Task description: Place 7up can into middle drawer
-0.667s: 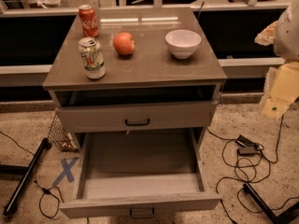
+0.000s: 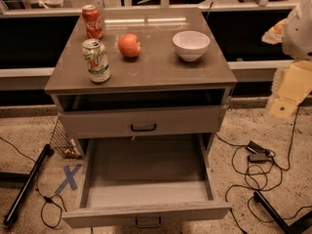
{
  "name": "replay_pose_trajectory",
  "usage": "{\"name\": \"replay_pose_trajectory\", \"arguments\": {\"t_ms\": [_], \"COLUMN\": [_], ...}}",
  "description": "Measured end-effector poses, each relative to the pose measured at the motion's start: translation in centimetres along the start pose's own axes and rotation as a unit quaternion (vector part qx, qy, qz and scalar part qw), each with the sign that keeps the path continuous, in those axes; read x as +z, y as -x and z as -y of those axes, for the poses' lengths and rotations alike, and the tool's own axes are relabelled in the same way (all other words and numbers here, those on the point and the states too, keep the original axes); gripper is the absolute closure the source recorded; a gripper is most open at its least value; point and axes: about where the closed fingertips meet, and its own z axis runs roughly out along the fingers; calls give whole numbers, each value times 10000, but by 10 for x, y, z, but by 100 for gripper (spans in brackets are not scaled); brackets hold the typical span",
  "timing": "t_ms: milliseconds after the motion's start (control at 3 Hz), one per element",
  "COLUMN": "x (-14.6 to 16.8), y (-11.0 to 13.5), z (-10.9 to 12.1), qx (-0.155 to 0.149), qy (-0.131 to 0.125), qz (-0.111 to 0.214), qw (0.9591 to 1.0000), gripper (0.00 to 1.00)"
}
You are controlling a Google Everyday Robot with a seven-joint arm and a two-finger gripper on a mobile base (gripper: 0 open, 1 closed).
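Note:
The 7up can, white and green with a silver top, stands upright at the front left of the cabinet top. The middle drawer is pulled far out below, its pale grey floor bare and a small black handle on its front. My gripper is at the right edge of the camera view, a pale yellow part below the white arm. It is beside the cabinet, well apart from the can and the drawer, and holds nothing that I can see.
A red Coca-Cola can, an apple and a white bowl stand on the cabinet top. The upper drawer front shows a dark slit above it. Cables lie on the floor to the right. A black pole and a blue tape X lie to the left.

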Motion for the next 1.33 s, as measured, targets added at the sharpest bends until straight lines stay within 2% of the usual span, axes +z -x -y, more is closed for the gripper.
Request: {"name": "replay_pose_trajectory", "arguments": {"t_ms": [333,667,1000,1333], "x": [-2,-5,30,94], "y": [16,86,178,288], "z": [28,75,107,121], "qx": [-228,-776,-1035,-1003], "qy": [-178,-168,170,476], "qz": [648,1985,2900,3261], "qw": [9975,9769,9513,9388], "gripper": [0,0,0,0]}}
